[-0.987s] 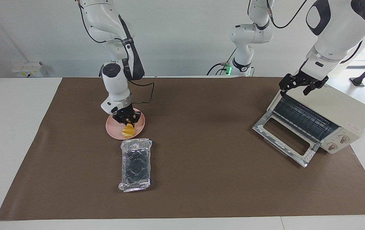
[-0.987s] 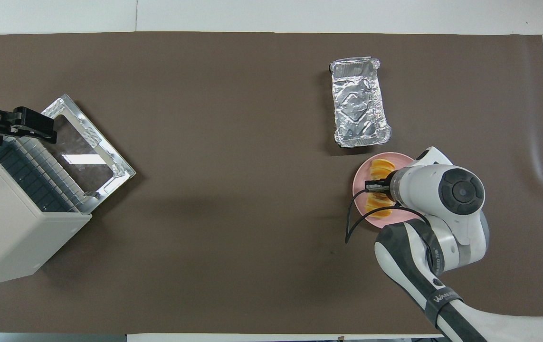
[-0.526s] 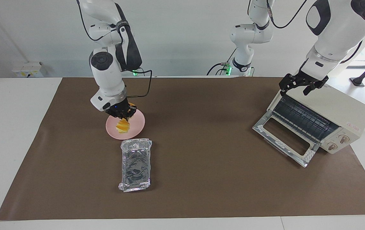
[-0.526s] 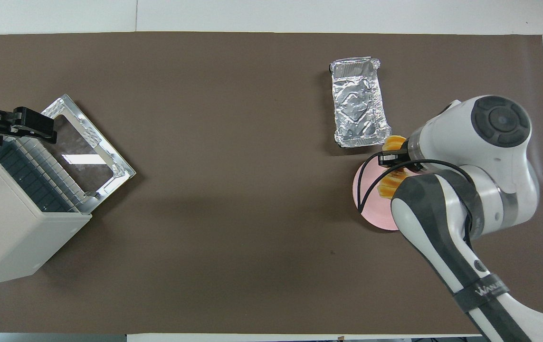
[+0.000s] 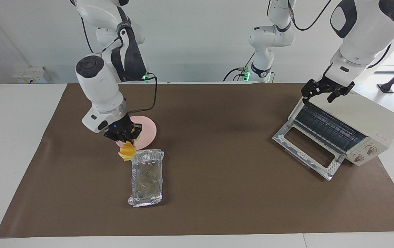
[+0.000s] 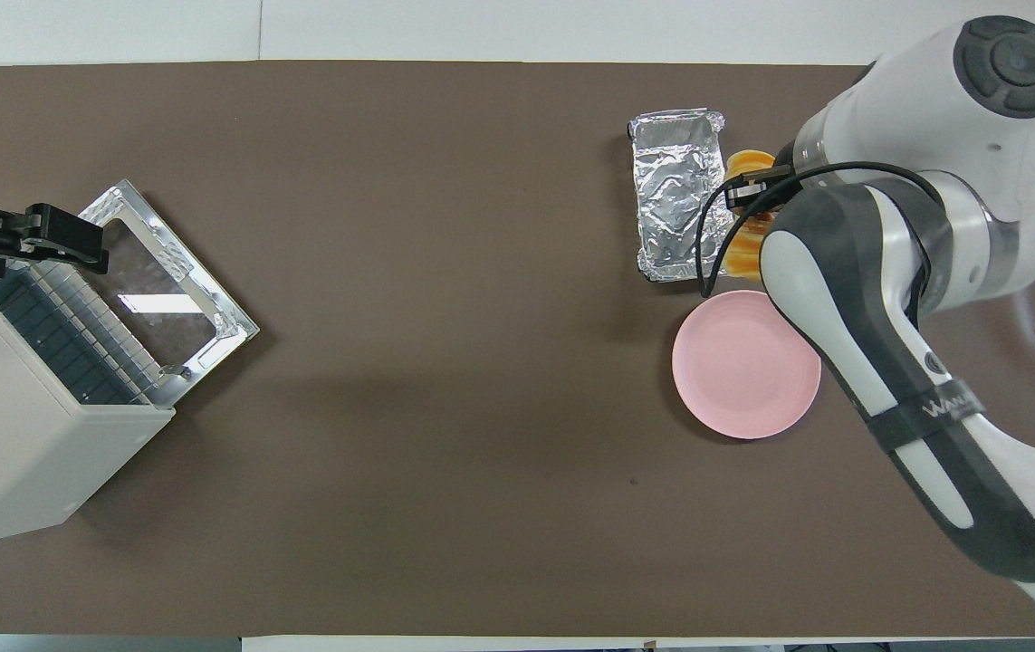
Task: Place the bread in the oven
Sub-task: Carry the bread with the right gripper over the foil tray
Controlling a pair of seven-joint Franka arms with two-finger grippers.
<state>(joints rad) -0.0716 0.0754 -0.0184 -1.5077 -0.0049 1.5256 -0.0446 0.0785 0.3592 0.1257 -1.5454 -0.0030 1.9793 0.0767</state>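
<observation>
Now the right gripper [image 5: 125, 136] is gripping the bread [image 5: 127, 151] above the foil tray's [image 5: 146, 177] plate-side end, while the left gripper [image 5: 323, 91], fingers spread, is waiting over the open oven [image 5: 369, 125].

Little lettering can be read here. In the overhead view, a dark band around the right arm [image 6: 924, 417] carries pale capital letters; they seem to begin "WAN", and the rest cannot be made out. In the facing view, the oven [image 5: 372, 120] bears a small red mark with a line of red print beside it on its cream top corner above the knobs, too small to read. The two knobs [image 5: 364, 154] have fine markings around them that cannot be read either. Nothing else shows any text.
</observation>
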